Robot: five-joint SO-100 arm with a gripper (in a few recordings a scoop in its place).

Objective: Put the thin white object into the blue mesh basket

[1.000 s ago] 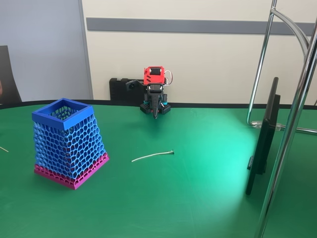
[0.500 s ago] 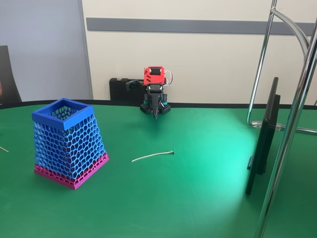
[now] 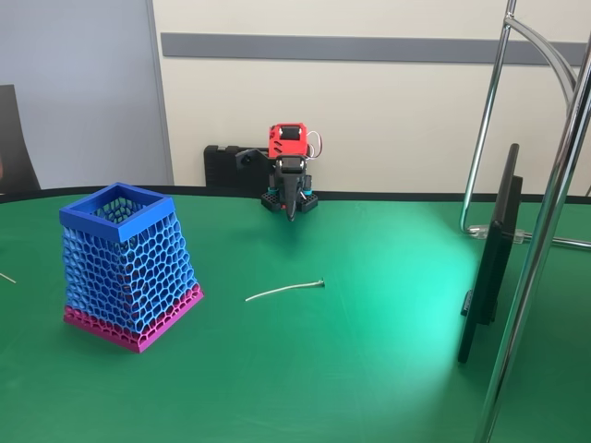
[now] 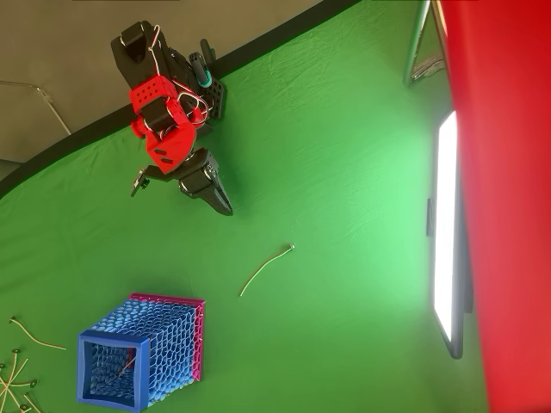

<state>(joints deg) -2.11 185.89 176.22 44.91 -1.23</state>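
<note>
Green cloth covers the tabletop (image 3: 369,369), and the thin white object (image 3: 284,291) lies loose near its middle, a slender, slightly curved wire with a small dark knob at one end. In the overhead view its long axis (image 4: 265,270) runs nearly left to right, and the gripper (image 4: 225,206) hangs well apart from it toward the far edge, tips pointing roughly at the knob end. Its black fingers look pressed together with nothing between them, though the tips are small. The blue mesh basket (image 3: 78,215), honeycomb-walled with a magenta base band, stands upright toward the tabletop's left edge in the fixed view.
</note>
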